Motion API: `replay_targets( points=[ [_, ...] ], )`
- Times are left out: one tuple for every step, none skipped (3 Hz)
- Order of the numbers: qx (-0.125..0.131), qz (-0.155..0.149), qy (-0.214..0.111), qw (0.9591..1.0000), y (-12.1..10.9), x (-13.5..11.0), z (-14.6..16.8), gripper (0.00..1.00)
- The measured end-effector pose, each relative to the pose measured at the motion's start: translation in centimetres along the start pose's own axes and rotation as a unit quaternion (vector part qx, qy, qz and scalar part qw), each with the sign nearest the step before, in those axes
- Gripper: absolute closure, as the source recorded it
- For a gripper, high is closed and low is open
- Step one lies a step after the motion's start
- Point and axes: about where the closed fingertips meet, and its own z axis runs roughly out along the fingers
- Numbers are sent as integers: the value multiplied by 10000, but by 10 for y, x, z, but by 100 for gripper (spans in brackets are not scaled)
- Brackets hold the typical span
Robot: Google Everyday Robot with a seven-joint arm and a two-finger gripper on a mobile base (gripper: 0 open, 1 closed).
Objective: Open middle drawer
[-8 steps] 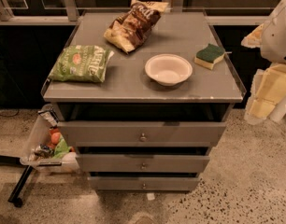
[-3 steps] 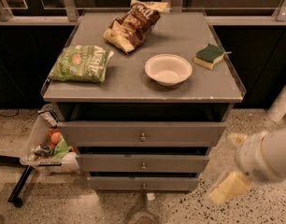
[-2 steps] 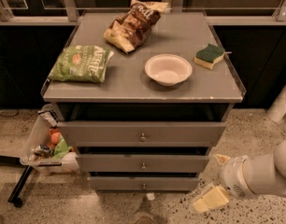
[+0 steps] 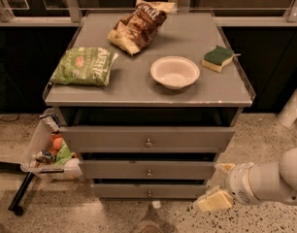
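Middle drawer (image 4: pixel 114 170) sits between the taller top drawer (image 4: pixel 109 139) and the shorter bottom drawer (image 4: pixel 119 191), with its small knob (image 4: pixel 149 172) at the centre of the front. The gripper (image 4: pixel 219 183) hangs low by the cabinet's right front corner, near the drawer's right end and well apart from the knob. Its fingers (image 4: pixel 212 200) are apart, holding nothing. On the surface (image 4: pixel 139 89) lie a green bag (image 4: pixel 85 66), a brown bag (image 4: pixel 139 25), a bowl (image 4: pixel 174 72) and a sponge (image 4: pixel 217 58).

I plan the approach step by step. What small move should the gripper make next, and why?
Probably shift the gripper left toward the middle drawer's knob: it hangs low at the cabinet's right front corner, apart from the knob, and the drawer looks shut.
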Motion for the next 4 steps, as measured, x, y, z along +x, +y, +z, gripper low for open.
replay_targets(
  points=[
    [0, 0, 0, 10000, 0, 0, 0, 43],
    [1, 0, 0, 10000, 0, 0, 0, 66],
    [183, 96, -62, 9998, -2, 1, 8, 89],
    [342, 273, -461, 9980, -1, 16, 38, 100]
  ],
)
